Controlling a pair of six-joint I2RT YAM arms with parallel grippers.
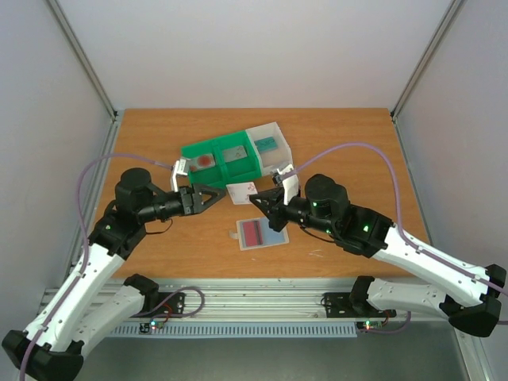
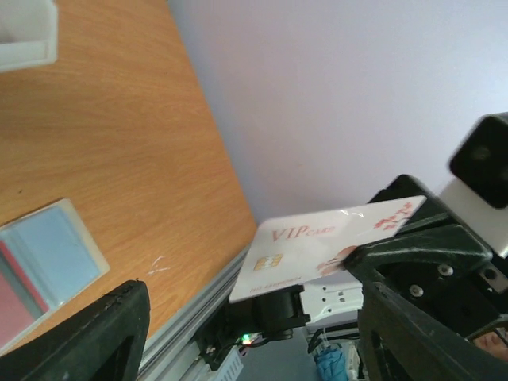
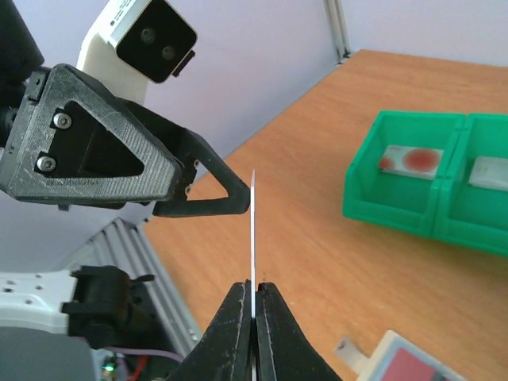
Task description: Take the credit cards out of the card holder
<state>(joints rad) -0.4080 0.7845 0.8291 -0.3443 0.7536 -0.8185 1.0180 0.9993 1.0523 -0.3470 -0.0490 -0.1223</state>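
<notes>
Right claw: clenching on the white VIP card, holding it edge-up in mid-air.
Left claw: hanging released, 1 finger just beside the card's face.
Card holder: lying flat on the table, red and blue cards showing inside.
Risk: pinching only a thin edge; if the right is letting go before the left is clamping, the card is dropping or twisting out.

The surface is smooth wood-grain with a soft sheen. The white card is glossy plastic. The green tray is smooth moulded plastic. The left claw and right claw are matt black plastic. The card holder looks like pale, translucent plastic.
</notes>
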